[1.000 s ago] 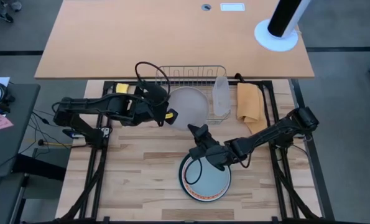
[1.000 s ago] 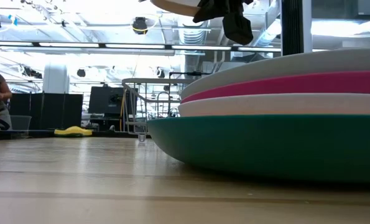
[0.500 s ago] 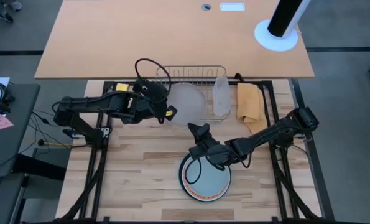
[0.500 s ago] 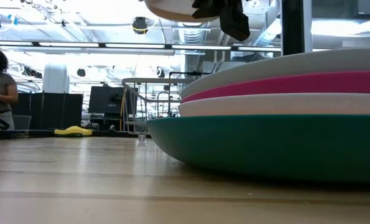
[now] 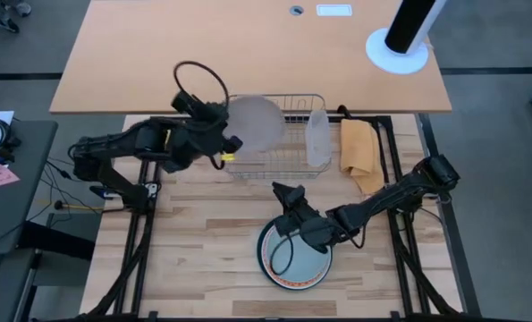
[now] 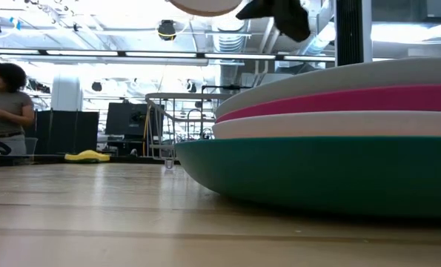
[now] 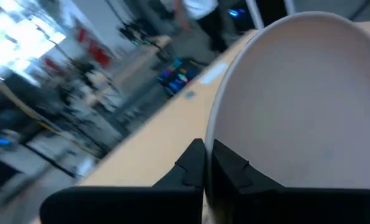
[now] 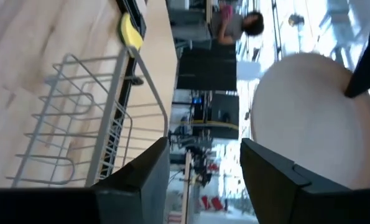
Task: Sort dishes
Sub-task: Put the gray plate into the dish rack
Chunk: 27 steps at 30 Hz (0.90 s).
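Left jaws (image 7: 204,163) clamp pale plate (image 5: 253,124) | right jaws (image 8: 203,163) apart

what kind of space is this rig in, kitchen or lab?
Most likely a robotics lab or workshop, not a kitchen. The wooden table sits on a bare metal frame, monitors and equipment line the room behind, and open ceiling lights and ducts run overhead. The wire dish rack looks like a staged prop.

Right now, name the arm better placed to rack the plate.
Left. The left gripper already clamps the pale plate above the wire rack; the right gripper, jaws open, hovers by the stacked plates.
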Each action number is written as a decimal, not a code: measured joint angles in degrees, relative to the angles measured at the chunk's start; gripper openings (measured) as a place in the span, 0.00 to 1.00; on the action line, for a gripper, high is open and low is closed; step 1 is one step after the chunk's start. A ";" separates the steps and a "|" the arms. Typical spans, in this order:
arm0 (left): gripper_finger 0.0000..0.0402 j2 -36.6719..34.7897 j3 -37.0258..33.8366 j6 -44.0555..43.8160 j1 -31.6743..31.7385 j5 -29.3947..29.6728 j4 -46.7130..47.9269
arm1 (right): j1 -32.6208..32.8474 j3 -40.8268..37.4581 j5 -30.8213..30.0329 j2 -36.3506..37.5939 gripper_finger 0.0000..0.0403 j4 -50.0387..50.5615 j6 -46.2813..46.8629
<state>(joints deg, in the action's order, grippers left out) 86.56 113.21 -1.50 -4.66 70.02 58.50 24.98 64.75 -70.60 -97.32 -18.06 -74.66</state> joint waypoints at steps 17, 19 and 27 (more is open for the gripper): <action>0.00 -0.01 2.46 23.22 8.79 -7.08 -0.29 | 11.96 0.02 5.16 24.59 0.45 24.29 30.45; 0.00 0.01 2.45 21.43 9.50 -9.27 -0.88 | 11.87 0.02 12.36 29.36 0.45 34.48 42.01; 0.00 0.33 2.45 5.62 12.60 -9.52 -2.34 | 2.79 0.02 28.17 38.83 0.45 53.77 65.68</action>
<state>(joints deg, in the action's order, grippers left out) 86.89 115.66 4.13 7.95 60.50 56.16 27.77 64.77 -42.43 -58.49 35.71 -8.98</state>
